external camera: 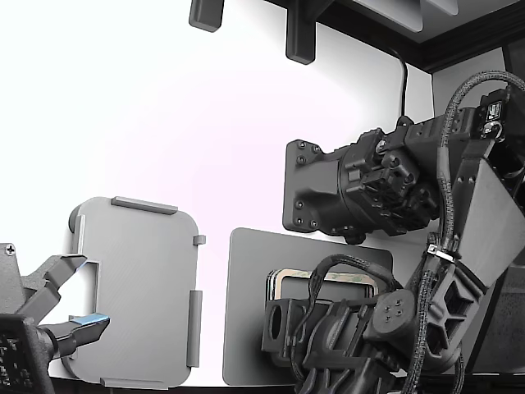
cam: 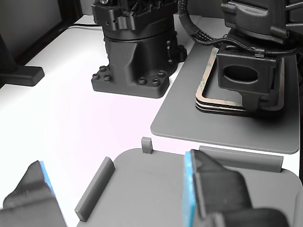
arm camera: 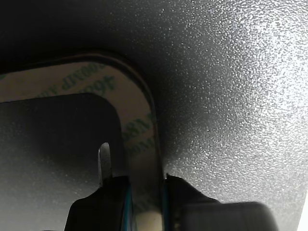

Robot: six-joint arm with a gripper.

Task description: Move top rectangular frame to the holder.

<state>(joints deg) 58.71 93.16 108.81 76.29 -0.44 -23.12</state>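
The gripper (arm camera: 144, 204) is down on the stack of frames (cam: 208, 101), its two dark fingers (arm camera: 190, 202) closed on either side of one long side of the top rectangular frame (arm camera: 137, 130). The wrist view shows that tan strip, with faint green print on it, pinched between the finger pads just past a rounded corner of the frame. Whether the frame has left the stack beneath it cannot be told.

The stack lies on the dark grey slab (external camera: 246, 312), which sits on the white table (external camera: 164, 123) near the front edge in the exterior view, towards the exterior view's right. In that view the arm (external camera: 459, 271) and its cables cover most of the stack, so only the far edge of the top rectangular frame (external camera: 328, 275) shows.

The holder (external camera: 139, 287), a light grey plate with raised tabs along its edges, lies flat near the same front edge, just beside the slab on the exterior view's left and apart from it. A second gripper (external camera: 70, 304) with blue-edged fingers hangs over the holder's outer side, its jaws apart and holding nothing.

A black arm base (cam: 135, 52) stands on the table beyond the slab, towards the back edge
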